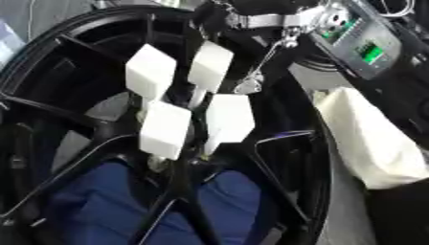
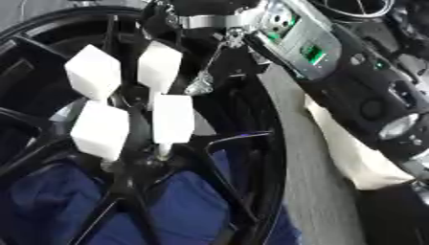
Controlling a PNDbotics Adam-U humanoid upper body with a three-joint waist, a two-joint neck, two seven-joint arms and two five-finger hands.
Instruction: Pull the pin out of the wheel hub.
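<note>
Pins (image 1: pixel 229 119) with white block heads stood in the black wheel hub (image 1: pixel 180 165) at frame centre, seemingly light, rigid, best gripped by the head; right hand (image 2: pixel 220 28) at top, grip unreadable.

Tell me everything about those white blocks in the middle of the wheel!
Four white blocks cluster at the hub of the black spoked wheel. They look like smooth, matte plastic or foam with flat faces. Each seems to sit on a pale stem rising from the hub, tilted slightly apart. No hand visibly touches them.

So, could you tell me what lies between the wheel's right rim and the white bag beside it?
Only a bare strip of grey surface separates the wheel rim from the white bag; the right eye view shows it best.
</note>
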